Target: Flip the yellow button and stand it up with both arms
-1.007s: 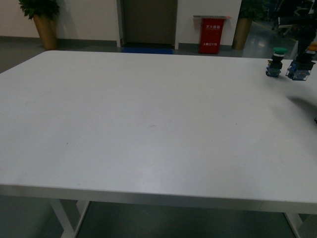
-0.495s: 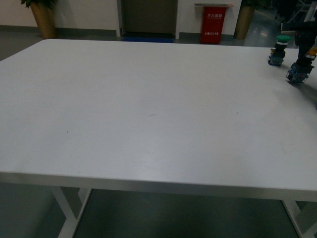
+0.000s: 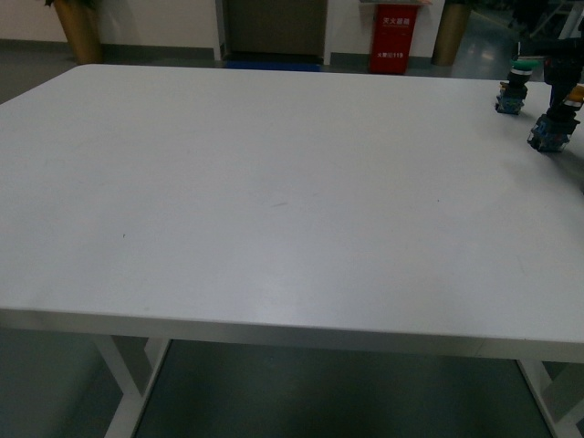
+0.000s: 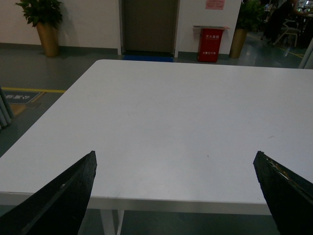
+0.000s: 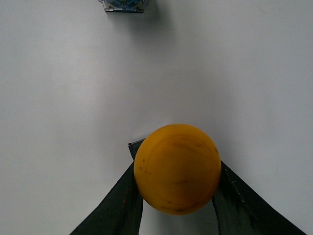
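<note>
My right gripper (image 3: 565,102) is shut on the yellow button (image 3: 552,132) at the far right of the white table (image 3: 274,201). The button is upright, with its blue-black block low over the surface; I cannot tell if it touches. In the right wrist view its round yellow cap (image 5: 177,169) sits between the two black fingers (image 5: 122,205), seen from above. My left gripper (image 4: 176,196) is open and empty over the table's near edge, with nothing between its fingers (image 4: 63,200). It does not show in the front view.
A green-capped button (image 3: 513,87) stands upright just beyond the yellow one, and its block shows in the right wrist view (image 5: 124,6). The table's right edge is close to both. A red box (image 3: 394,27) and plant pots stand on the floor behind.
The right gripper has lowered the yellow button from the air toward the table. The front view has tilted downward.
</note>
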